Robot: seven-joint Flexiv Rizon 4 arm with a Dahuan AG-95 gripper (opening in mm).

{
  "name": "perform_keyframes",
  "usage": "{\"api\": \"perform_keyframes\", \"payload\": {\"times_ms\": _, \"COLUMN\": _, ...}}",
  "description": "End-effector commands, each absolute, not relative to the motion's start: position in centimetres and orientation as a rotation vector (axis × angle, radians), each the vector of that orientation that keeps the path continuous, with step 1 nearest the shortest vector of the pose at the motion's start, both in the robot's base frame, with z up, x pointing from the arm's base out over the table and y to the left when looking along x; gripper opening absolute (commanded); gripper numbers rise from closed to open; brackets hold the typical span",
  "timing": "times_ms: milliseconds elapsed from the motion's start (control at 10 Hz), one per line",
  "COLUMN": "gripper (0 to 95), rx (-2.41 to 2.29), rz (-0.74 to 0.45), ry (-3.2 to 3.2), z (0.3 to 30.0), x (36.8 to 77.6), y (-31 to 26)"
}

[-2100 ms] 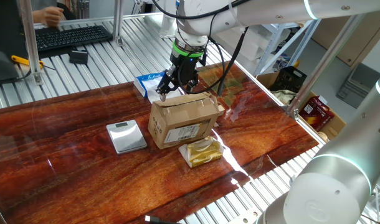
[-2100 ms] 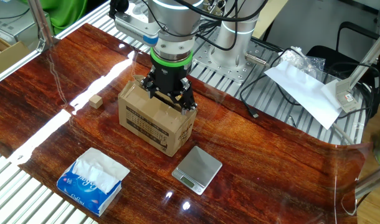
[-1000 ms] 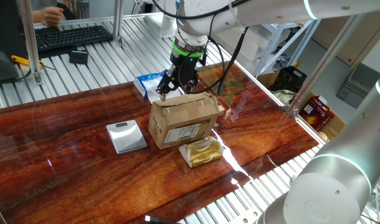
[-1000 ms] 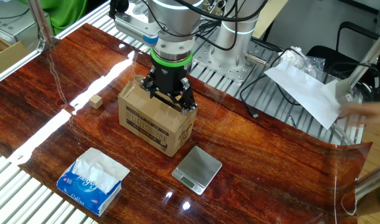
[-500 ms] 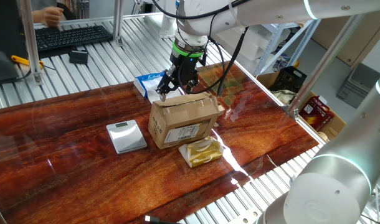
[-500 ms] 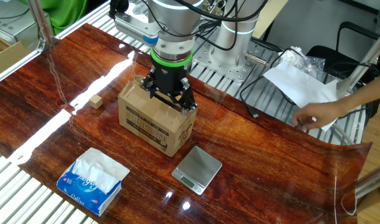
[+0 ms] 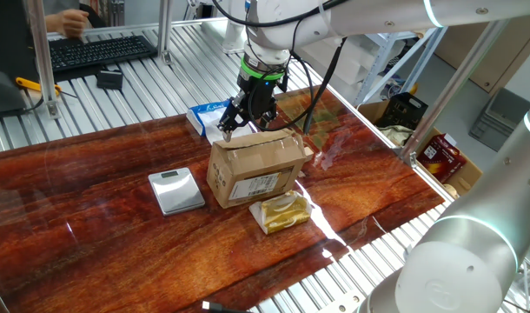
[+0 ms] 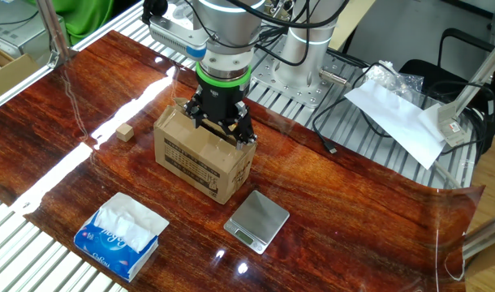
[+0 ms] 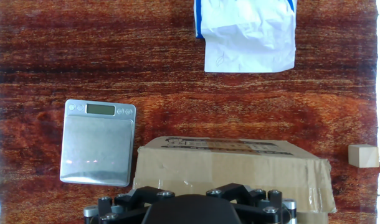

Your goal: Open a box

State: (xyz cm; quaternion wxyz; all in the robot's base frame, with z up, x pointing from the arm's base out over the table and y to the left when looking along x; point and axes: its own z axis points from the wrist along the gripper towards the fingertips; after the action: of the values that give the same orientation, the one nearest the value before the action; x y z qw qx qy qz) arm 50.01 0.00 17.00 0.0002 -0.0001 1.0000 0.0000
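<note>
Cardboard box [image 7: 255,167] sits partly open directly under the hand [image 7: 245,117]; fingers spread apart, probably to reach its flaps.

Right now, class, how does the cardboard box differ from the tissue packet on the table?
The cardboard box is plain brown and stands tall; the tissue packet is blue and white and lies low. The box is partly open on top; the packet is open, with tissue poking out. The gripper sits above the box only. Both rest on the wooden table.
</note>
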Motion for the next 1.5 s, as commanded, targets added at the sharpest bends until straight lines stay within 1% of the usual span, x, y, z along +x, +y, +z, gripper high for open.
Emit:
{"api": "perform_keyframes", "payload": {"times_ms": 100, "gripper": 0.0, "rx": 0.103, "rz": 0.043, "ry": 3.096, "z": 17.0, "x": 50.0, "y": 0.0}}
{"api": "perform_keyframes", "payload": {"times_ms": 1500, "gripper": 0.0, "rx": 0.103, "rz": 0.045, "ry": 3.096, "z": 16.81, "x": 49.6, "y": -0.02}}
